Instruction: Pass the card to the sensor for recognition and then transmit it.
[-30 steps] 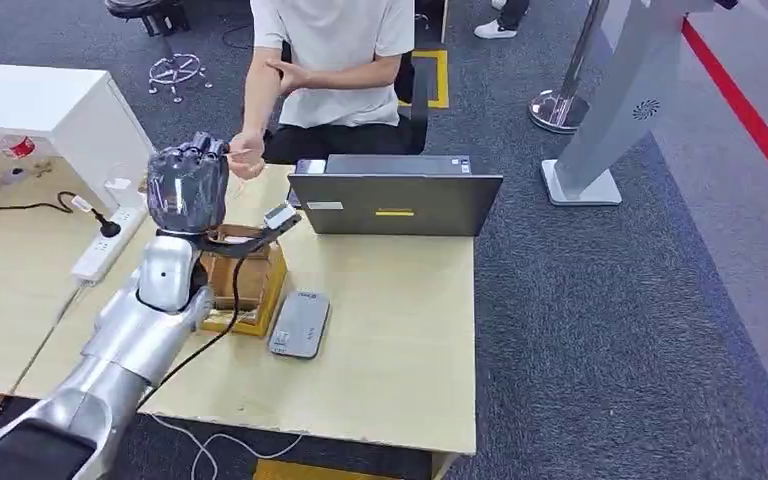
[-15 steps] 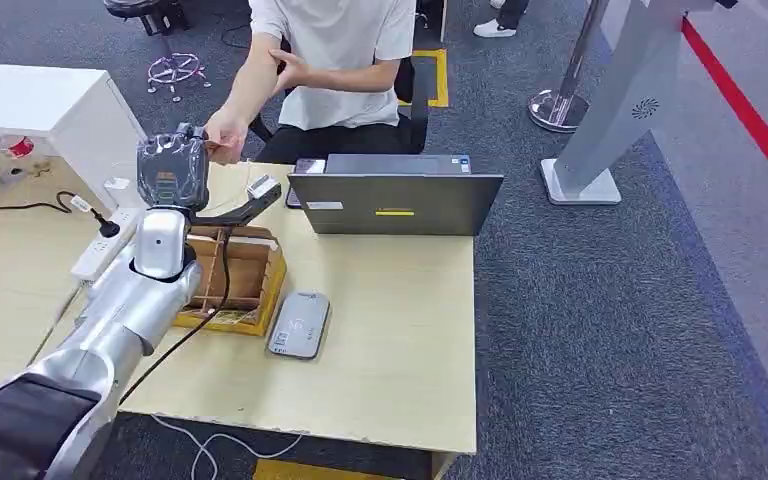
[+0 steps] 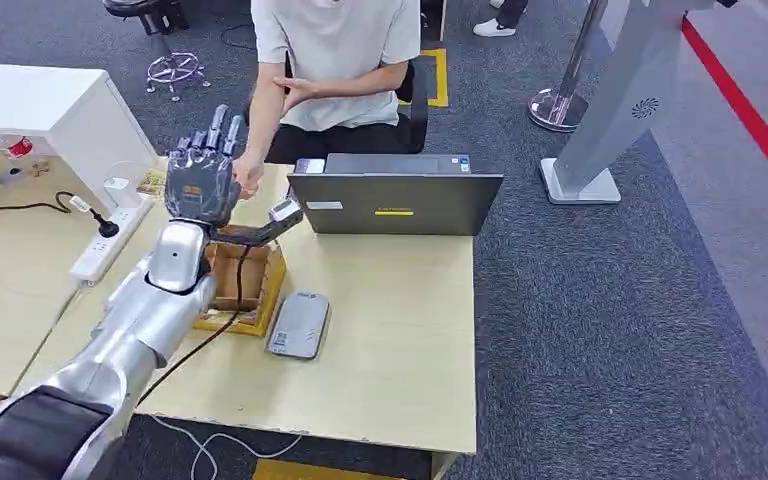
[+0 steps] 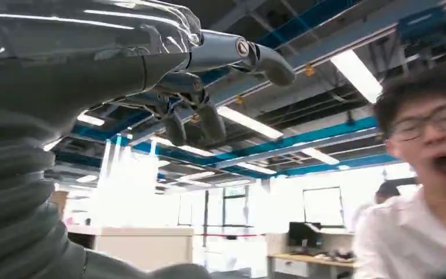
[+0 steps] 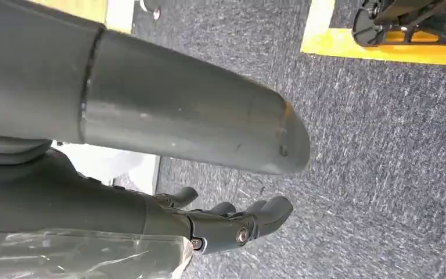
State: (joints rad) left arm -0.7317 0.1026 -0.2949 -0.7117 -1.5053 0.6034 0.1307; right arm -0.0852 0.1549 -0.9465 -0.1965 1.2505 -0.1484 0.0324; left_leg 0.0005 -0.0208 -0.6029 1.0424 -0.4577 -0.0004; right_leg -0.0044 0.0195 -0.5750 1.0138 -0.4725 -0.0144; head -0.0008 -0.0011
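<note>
The robot's silver left arm point(image 3: 130, 330) reaches in from the near left corner of the desk point(image 3: 390, 340) and slants up over it. Just right of the forearm a grey card sensor point(image 3: 299, 324) lies flat on the desk, touching the near right corner of a wooden box point(image 3: 250, 285) that the wrist partly hides. Beyond that, the left hand point(image 3: 202, 180) is raised above the desk's far edge with its fingers point(image 3: 222, 128) stretched out and apart, holding nothing; the left wrist view shows the same hand point(image 4: 209, 87) with fingers apart against a ceiling. I cannot tell where the card is. A person's hand point(image 3: 248, 172) is just beside the robot's left hand on its right side. A laptop point(image 3: 395, 198) stands at the desk's far edge, and a power strip point(image 3: 110, 240) lies to the left. The person point(image 3: 335, 60) sits behind the desk. The right hand point(image 5: 232, 224) hangs over grey carpet point(image 5: 383, 145), fingers loosely spread and empty.
</note>
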